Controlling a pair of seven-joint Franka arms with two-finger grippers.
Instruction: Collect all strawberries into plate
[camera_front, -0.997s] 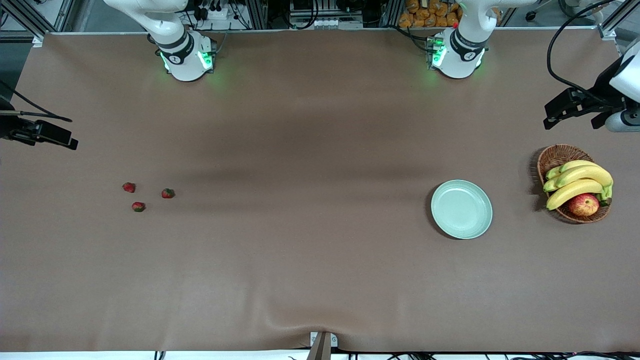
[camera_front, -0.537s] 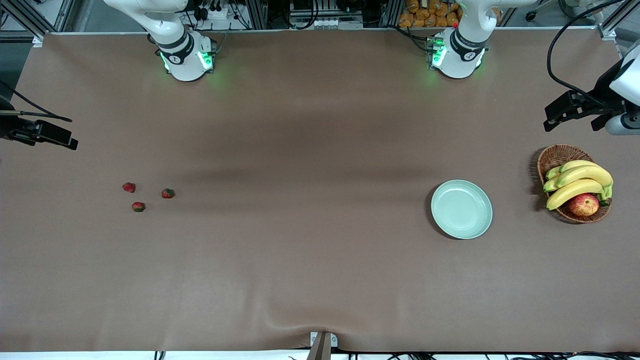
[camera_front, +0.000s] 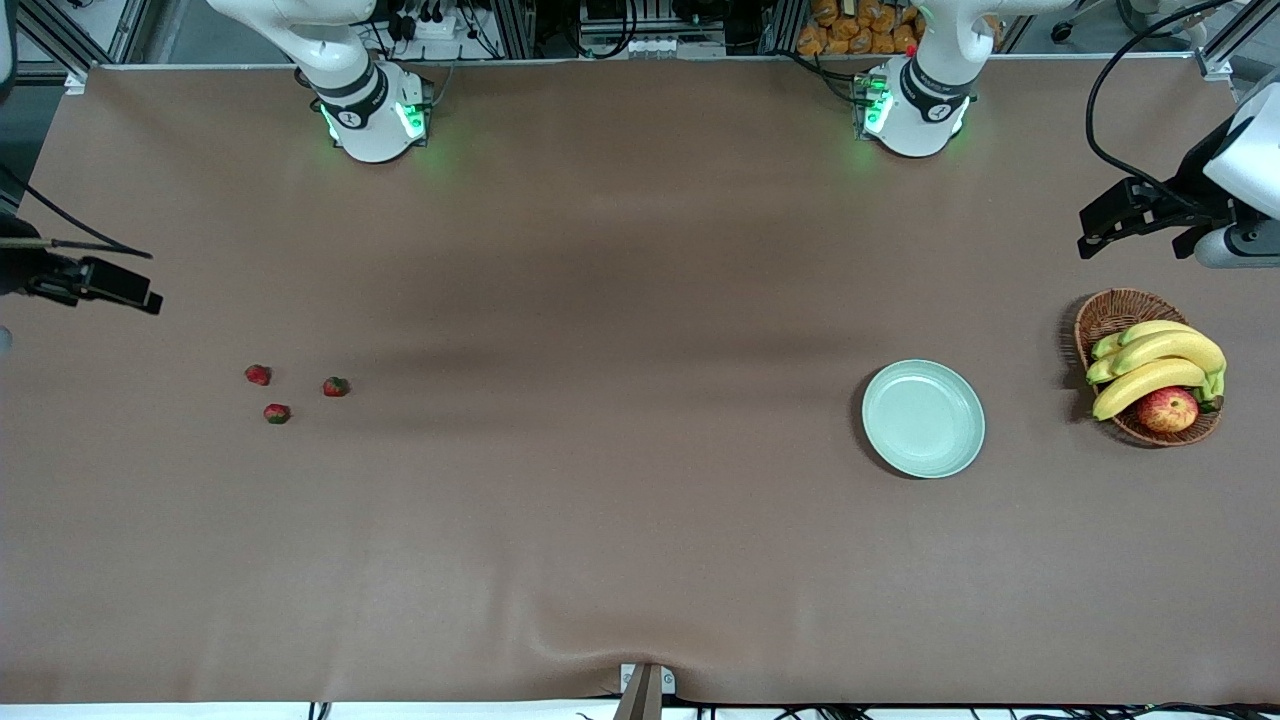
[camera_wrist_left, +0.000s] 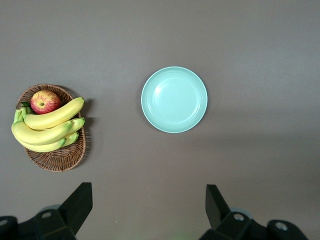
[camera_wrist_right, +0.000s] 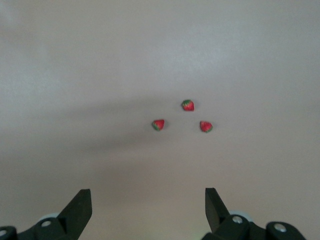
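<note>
Barely any change from a second back: both arms drifted a touch, fruit hasn't budged. Three strawberries (camera_front: 277, 413) clustered on the desk (camera_front: 600, 520) toward the right arm's end, well apart from the plate (camera_front: 923, 418), which sits beside the basket (camera_front: 1100, 312) at the left arm's end. Right gripper (camera_wrist_right: 147, 212) up high, jaws wide apart, empty, berries ahead of them, so clearly the nearer arm. Left gripper (camera_wrist_left: 148, 212) over the plate end, jaws also spread, holding nothing.
</note>
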